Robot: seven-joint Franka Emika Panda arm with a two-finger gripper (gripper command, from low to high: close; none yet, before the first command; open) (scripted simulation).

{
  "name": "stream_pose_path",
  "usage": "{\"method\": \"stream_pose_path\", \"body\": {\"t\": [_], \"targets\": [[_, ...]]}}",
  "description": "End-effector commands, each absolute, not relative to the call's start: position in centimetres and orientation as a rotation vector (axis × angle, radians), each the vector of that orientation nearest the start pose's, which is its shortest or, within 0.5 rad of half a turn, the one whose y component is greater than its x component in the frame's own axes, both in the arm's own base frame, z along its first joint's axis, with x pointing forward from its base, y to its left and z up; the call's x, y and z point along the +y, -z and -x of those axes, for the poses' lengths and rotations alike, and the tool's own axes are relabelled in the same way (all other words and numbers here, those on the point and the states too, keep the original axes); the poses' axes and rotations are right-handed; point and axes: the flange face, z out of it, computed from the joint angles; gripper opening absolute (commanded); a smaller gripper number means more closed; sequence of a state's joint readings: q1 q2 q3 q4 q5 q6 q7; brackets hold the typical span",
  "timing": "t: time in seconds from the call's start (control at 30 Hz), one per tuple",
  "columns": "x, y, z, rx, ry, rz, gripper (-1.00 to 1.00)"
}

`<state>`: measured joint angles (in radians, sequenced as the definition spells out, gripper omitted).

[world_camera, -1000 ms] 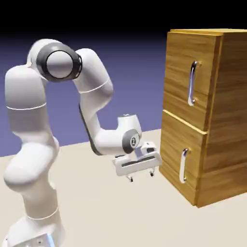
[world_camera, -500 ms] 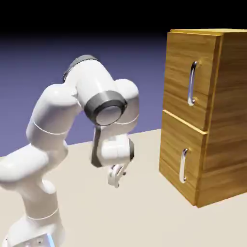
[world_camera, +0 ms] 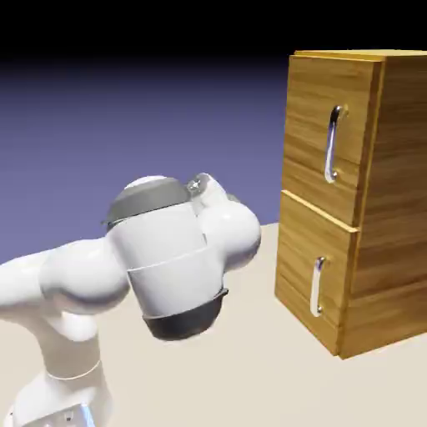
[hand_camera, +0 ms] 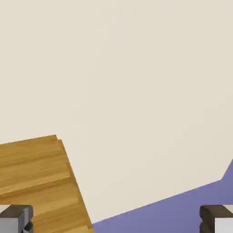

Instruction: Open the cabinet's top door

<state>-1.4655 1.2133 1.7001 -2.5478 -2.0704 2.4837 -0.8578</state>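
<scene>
- My end effector (hand_camera: 116, 220) stands wide: one grey fingertip sits in each bottom corner of the hand view, with a broad gap between them.
- I have nothing gripped; the gap shows only counter, a strip of cabinet wood and blue-violet backdrop.
- From the exterior view I can't make out the fingers, as the bulky white arm (world_camera: 171, 258) fills that part of the picture, bent low on the exterior view's left.
- I see the arm well apart from the cabinet door handles.
- The cabinet (world_camera: 388, 192) stands upright on the counter (world_camera: 242, 367), at the exterior view's right, its two doors stacked.
- Its top door (world_camera: 308, 125) is closed, lying flush with the front, and carries a long curved silver handle (world_camera: 332, 146).
- The lower door (world_camera: 296, 258) is closed too, with a shorter upright handle (world_camera: 316, 288).
- I can't tell what the cabinet contains.
- In my hand view, a corner of the cabinet's wood pokes in at lower left, beside pale counter.
</scene>
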Motion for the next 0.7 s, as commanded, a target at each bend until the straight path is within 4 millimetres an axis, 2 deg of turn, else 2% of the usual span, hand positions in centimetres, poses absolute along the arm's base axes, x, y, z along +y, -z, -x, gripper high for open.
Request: {"method": "stream_pose_path", "body": {"t": [0.0, 0.17, 0.27, 0.3, 0.33, 0.47, 0.5, 0.53, 0.67], "targets": [[12.2, -38.2, -43.0, 2.146, -0.916, -0.801, 0.0], [4.4, -47.1, -43.8, 1.784, -0.824, -0.626, 0.0], [-1.6, -52.5, -42.8, 1.554, -0.698, -0.572, 0.0], [-2.9, -53.5, -42.5, 1.508, -0.667, -0.565, 0.0], [-2.9, -53.5, -42.5, 1.508, -0.667, -0.565, 0.0], [-2.6, -53.5, -47.5, 1.508, -0.667, -0.565, 0.0], [-2.6, -53.5, -47.5, 1.508, -0.667, -0.565, -1.0], [-2.6, -53.5, -47.5, 1.508, -0.667, -0.565, -1.0], [-1.0, -53.5, -44.8, 1.465, -0.58, -0.645, -1.0]]}}
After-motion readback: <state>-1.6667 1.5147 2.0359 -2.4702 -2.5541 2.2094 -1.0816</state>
